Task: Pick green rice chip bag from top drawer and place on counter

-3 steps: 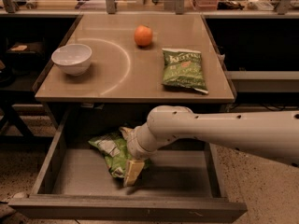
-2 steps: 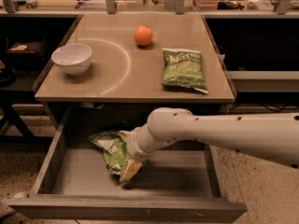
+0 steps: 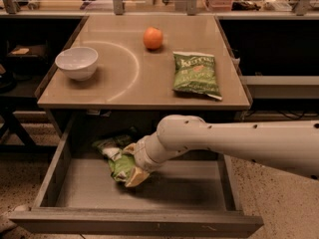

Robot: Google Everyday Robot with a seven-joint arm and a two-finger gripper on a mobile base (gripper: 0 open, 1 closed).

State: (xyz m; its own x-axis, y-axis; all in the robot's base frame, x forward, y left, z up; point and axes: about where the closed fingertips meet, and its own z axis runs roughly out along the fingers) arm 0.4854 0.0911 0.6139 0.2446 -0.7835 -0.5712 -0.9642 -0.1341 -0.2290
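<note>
Down inside the top drawer, gripper closing around the middle of the green rice chip bag.

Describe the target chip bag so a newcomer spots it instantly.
Open top drawer below the counter. The green rice chip bag lies left of centre, the gripper at it. It's pale lime; the flat bag on the counter is darker.
</note>
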